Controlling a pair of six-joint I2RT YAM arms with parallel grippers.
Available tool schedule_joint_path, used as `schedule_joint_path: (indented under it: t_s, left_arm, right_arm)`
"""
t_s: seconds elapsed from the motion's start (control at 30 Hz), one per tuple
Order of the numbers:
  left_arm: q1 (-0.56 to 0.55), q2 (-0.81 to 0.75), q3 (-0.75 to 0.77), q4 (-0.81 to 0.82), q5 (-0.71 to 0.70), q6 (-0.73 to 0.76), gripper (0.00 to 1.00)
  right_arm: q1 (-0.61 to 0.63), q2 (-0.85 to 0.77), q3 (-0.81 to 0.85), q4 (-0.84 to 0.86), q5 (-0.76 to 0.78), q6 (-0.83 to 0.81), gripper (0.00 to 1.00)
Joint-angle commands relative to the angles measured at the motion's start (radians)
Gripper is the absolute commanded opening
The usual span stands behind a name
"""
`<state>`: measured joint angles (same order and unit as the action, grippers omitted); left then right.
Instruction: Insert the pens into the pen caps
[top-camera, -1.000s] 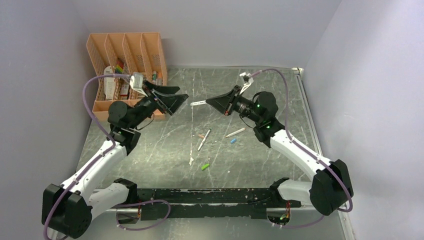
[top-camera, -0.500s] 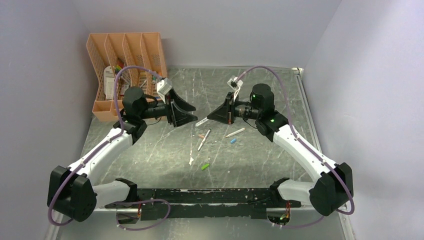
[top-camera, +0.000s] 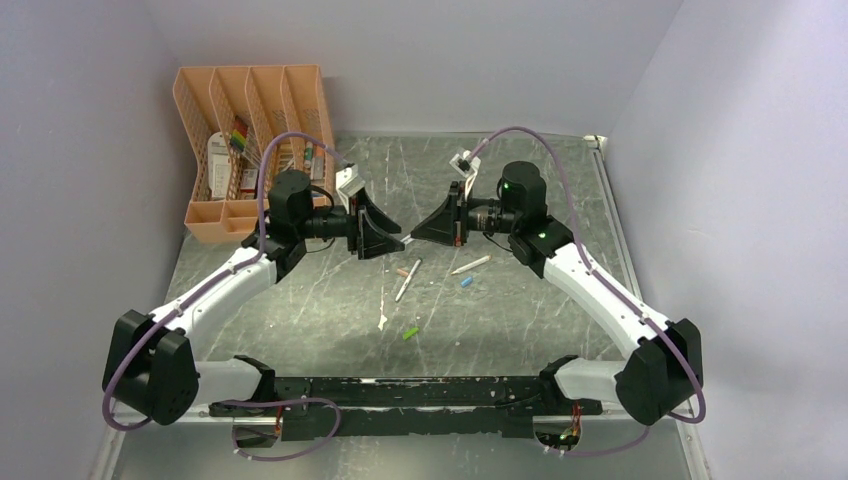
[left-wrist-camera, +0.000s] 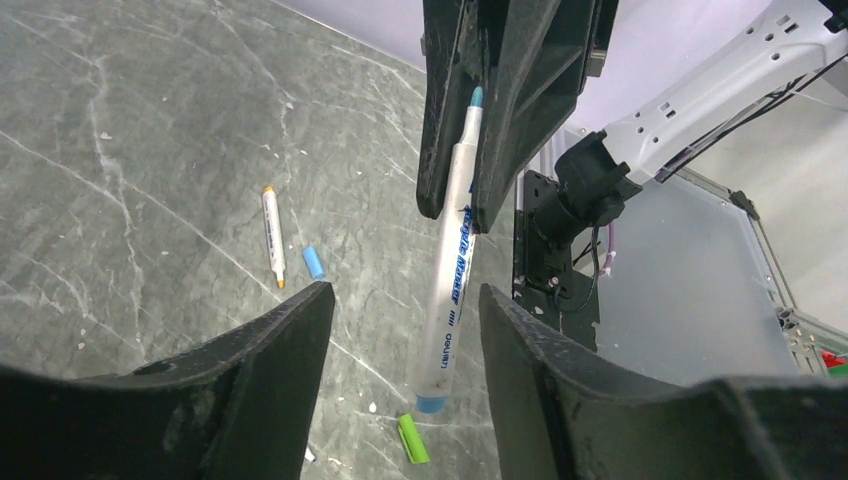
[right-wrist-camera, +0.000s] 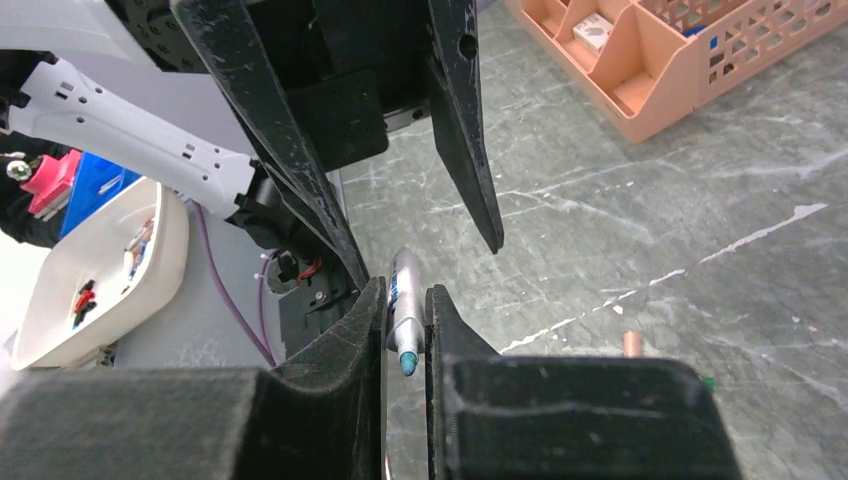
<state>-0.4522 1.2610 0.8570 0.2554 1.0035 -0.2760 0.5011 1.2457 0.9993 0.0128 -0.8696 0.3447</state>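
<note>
My right gripper (top-camera: 432, 228) is shut on a white pen (top-camera: 403, 241) with a blue tip (right-wrist-camera: 405, 362), held level above the table. My left gripper (top-camera: 378, 236) faces it, open, with its fingers (left-wrist-camera: 270, 360) on either side of the pen's blue rear end (left-wrist-camera: 430, 402), not touching it. A second pen (top-camera: 408, 280) and a third with an orange tip (top-camera: 470, 265) lie on the table below. The orange-pink cap (top-camera: 403, 271), blue cap (top-camera: 466, 282) and green cap (top-camera: 410, 333) lie near them. The blue cap (left-wrist-camera: 314, 262) and green cap (left-wrist-camera: 413, 438) also show in the left wrist view.
A peach mesh organiser (top-camera: 250, 150) with stationery stands at the back left corner. A white streak (top-camera: 382, 320) marks the grey marble-pattern table (top-camera: 540, 330). Grey walls close the back and sides. A black rail (top-camera: 400, 395) runs along the near edge.
My left arm has swung from the organiser to the centre, and its open fingers now straddle the pen's end. My right gripper has lowered with the pen.
</note>
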Motion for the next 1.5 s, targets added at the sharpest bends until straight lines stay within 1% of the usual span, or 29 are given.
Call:
schedule_joint_path:
  t_s: [0.0, 0.17, 0.27, 0.3, 0.33, 0.37, 0.47, 0.5, 0.53, 0.67, 0.7, 0.73, 0.77, 0.8, 0.83, 0.87, 0.93, 1.07, 1.1, 1.13, 1.2, 1.27, 1.3, 1.37, 1.43, 1.47]
  left_arm:
    - [-0.014, 0.017, 0.016, 0.017, -0.002, 0.024, 0.64]
    - [-0.033, 0.038, 0.014, 0.06, 0.022, 0.009, 0.62]
    - [-0.049, 0.051, 0.025, 0.038, 0.011, 0.024, 0.61]
    - [-0.053, 0.056, 0.031, 0.027, 0.002, 0.031, 0.6]
    - [-0.056, 0.06, 0.032, 0.023, -0.001, 0.034, 0.57]
    - [-0.057, 0.062, 0.031, 0.024, -0.004, 0.034, 0.52]
    - [-0.057, 0.059, 0.023, 0.046, -0.009, 0.028, 0.29]
    - [-0.057, 0.056, 0.019, 0.054, -0.013, 0.028, 0.16]
    - [-0.057, 0.053, 0.019, 0.057, -0.022, 0.031, 0.08]
    - [-0.057, 0.046, 0.02, 0.06, -0.04, 0.038, 0.07]
    - [-0.057, 0.047, 0.025, 0.057, -0.041, 0.038, 0.09]
    - [-0.056, 0.051, 0.031, 0.054, -0.042, 0.036, 0.19]
    - [-0.057, 0.054, 0.036, 0.05, -0.043, 0.034, 0.31]
    - [-0.056, 0.056, 0.039, 0.046, -0.046, 0.035, 0.4]
    - [-0.056, 0.056, 0.04, 0.048, -0.052, 0.033, 0.45]
    - [-0.057, 0.055, 0.04, 0.055, -0.057, 0.029, 0.46]
    - [-0.056, 0.051, 0.038, 0.066, -0.059, 0.02, 0.45]
    - [-0.057, 0.048, 0.043, 0.064, -0.063, 0.019, 0.37]
    - [-0.057, 0.05, 0.045, 0.064, -0.059, 0.019, 0.33]
    - [-0.056, 0.05, 0.045, 0.063, -0.054, 0.02, 0.26]
    - [-0.057, 0.055, 0.043, 0.061, -0.047, 0.021, 0.07]
    - [-0.057, 0.055, 0.035, 0.066, -0.044, 0.022, 0.07]
    - [-0.057, 0.054, 0.03, 0.074, -0.047, 0.019, 0.07]
    - [-0.055, 0.049, 0.014, 0.089, -0.074, 0.013, 0.07]
    - [-0.053, 0.043, -0.004, 0.111, -0.122, 0.004, 0.07]
    - [-0.049, 0.04, -0.015, 0.126, -0.151, -0.004, 0.07]
  right_arm:
    - [-0.003, 0.018, 0.04, 0.044, -0.022, 0.015, 0.0]
    - [-0.003, 0.035, 0.044, 0.065, -0.02, 0.027, 0.0]
    - [-0.004, 0.055, 0.065, 0.041, -0.014, 0.023, 0.0]
    - [-0.003, 0.059, 0.068, 0.039, -0.015, 0.022, 0.0]
    - [-0.003, 0.061, 0.066, 0.044, -0.016, 0.024, 0.0]
    - [-0.003, 0.062, 0.065, 0.048, -0.015, 0.026, 0.0]
    - [-0.003, 0.064, 0.061, 0.049, -0.006, 0.024, 0.0]
    - [-0.003, 0.064, 0.059, 0.051, -0.005, 0.024, 0.0]
    - [-0.003, 0.065, 0.06, 0.048, -0.004, 0.019, 0.0]
    - [-0.004, 0.077, 0.07, 0.024, 0.01, 0.003, 0.0]
    - [-0.003, 0.081, 0.073, 0.019, 0.01, 0.002, 0.0]
    - [-0.003, 0.087, 0.077, 0.012, 0.009, -0.001, 0.0]
    - [-0.004, 0.091, 0.08, 0.003, 0.009, -0.006, 0.0]
    - [-0.003, 0.092, 0.079, 0.004, 0.009, -0.006, 0.0]
    - [-0.003, 0.091, 0.074, 0.009, 0.008, -0.004, 0.0]
    - [-0.003, 0.09, 0.076, 0.008, 0.008, -0.005, 0.0]
    - [-0.004, 0.089, 0.075, 0.001, 0.008, -0.011, 0.0]
    - [-0.003, 0.092, 0.074, -0.004, 0.005, -0.013, 0.0]
    - [-0.003, 0.092, 0.074, -0.006, 0.006, -0.013, 0.0]
    - [-0.003, 0.091, 0.072, -0.002, 0.006, -0.01, 0.0]
    - [-0.003, 0.089, 0.07, 0.004, 0.003, -0.006, 0.0]
    - [-0.004, 0.082, 0.064, 0.015, 0.009, -0.001, 0.0]
    - [-0.003, 0.077, 0.056, 0.024, 0.022, 0.009, 0.02]
    - [-0.003, 0.057, 0.039, 0.034, 0.094, 0.023, 0.28]
    - [-0.003, 0.032, 0.023, 0.021, 0.212, 0.028, 0.53]
    - [-0.004, 0.016, 0.018, 0.004, 0.288, 0.036, 0.64]
